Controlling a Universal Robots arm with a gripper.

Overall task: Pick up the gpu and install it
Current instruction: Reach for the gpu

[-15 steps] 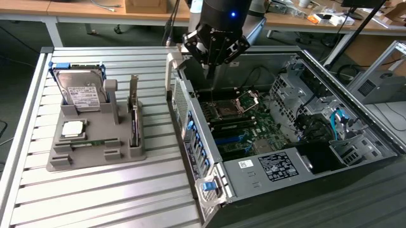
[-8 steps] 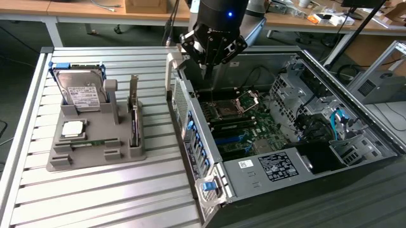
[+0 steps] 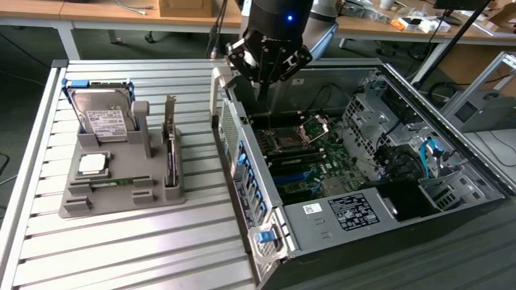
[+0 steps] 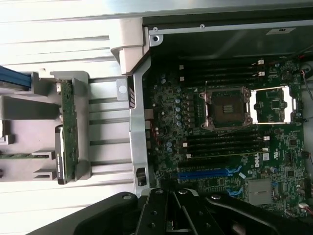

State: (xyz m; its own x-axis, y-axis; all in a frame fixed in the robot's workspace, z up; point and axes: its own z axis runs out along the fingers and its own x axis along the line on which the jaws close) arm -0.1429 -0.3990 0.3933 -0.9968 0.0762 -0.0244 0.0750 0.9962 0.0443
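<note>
Gripper (image 3: pixel 260 95) hangs empty, closed tight, above the open computer case (image 3: pixel 229 140); the gpu (image 3: pixel 171 150) stands well off to its side, apparently upright in the gray holder (image 3: pixel 121 194).

**gripper (image 3: pixel 260 92) shut, nothing held**

arm (image 3: pixel 278 15) hung in from the top edge of the exterior view, wrist vertical, tool pointed straight down. fingers (image 3: pixel 260 81) were pressed together into one narrow tip. blue light (image 3: pixel 288 17) was lit on the wrist housing. wrist view showed the black finger links (image 4: pixel 161 215) folded tight.
</note>
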